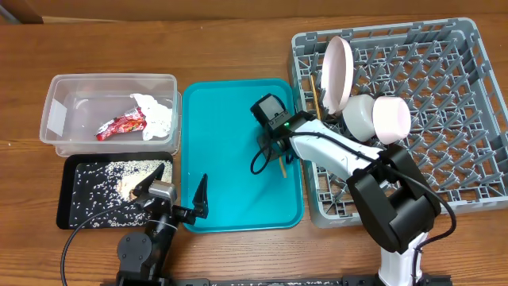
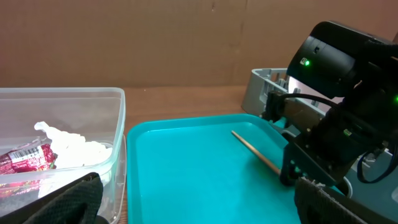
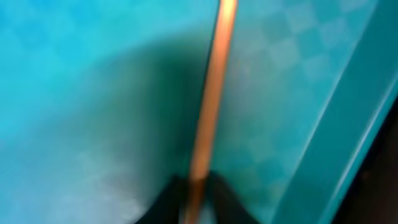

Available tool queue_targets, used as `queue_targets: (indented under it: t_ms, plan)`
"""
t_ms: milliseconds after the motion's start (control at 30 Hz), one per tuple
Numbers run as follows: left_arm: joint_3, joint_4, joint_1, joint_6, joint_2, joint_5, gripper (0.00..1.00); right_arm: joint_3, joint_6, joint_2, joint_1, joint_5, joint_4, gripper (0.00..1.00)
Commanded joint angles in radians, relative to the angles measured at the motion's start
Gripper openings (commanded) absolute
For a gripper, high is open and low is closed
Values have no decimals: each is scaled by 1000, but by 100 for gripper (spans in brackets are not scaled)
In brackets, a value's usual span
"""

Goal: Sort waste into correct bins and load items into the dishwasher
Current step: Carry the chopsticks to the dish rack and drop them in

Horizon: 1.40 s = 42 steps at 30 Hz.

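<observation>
Closest to my right wrist camera, one chopstick (image 3: 208, 106) runs up the middle of a badly blurred picture. It passes between the dark fingers of the right gripper (image 3: 198, 196), which are cut off at the bottom edge. Under it is the teal tray (image 1: 230, 159). I cannot tell whether the stick's far end touches that surface.

From overhead, the left gripper (image 1: 184, 171) sits at the near edge of the table with its fingers spread wide and nothing between them, over the seam between the teal tray and the black tray (image 1: 67, 214). Rice (image 1: 99, 191) is scattered across the black tray, and the brownish food scraps (image 1: 131, 184) are partly hidden by one finger.

Beyond that, the clear tub (image 1: 59, 83) holds the wrapper (image 1: 121, 125) and the tissue (image 1: 157, 115), touching each other.

Farthest right, the rack (image 1: 452, 135) holds a plate (image 1: 337, 71) on edge, two bowls (image 1: 361, 115) on their sides, and a second chopstick (image 1: 314, 99) beside the plate, its lower end hidden by my right arm.
</observation>
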Motion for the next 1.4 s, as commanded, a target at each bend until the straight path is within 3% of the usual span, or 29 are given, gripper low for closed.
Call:
queue_targets:
  t_ms: [0,200,433,667,867,1167,1200,1233,1267,1367]
  plan:
    - [-4,1,5,-11,-10,11,100,-14,-7,46,14,-34,-21,4]
    - [-4,1,5,-11,-10,11,100,53,64,-10,8,-38,-108,4]
    - [-4,1,5,-11,-10,10,100,133,76,-209,-27,-63,-137,4]
    - [-4,1,5,-11,-10,11,100,138,75,-374,-131,59,-122,4]
    - [-4,1,5,-11,-10,10,100,97,19,-331,-231,-18,-127,4]
    - [-4,1,5,-11,-10,11,100,85,-8,-211,-232,8,-151,4]
    - [-4,1,5,-11,-10,10,100,89,-8,-216,-228,8,-153,13]
    - [-4,1,5,-11,-10,11,100,95,-7,-219,-224,8,-159,34]
    - [-4,1,5,-11,-10,11,100,103,-7,-226,-220,8,-171,44]
    - [-4,1,5,-11,-10,10,100,132,14,-263,-216,6,-225,56]
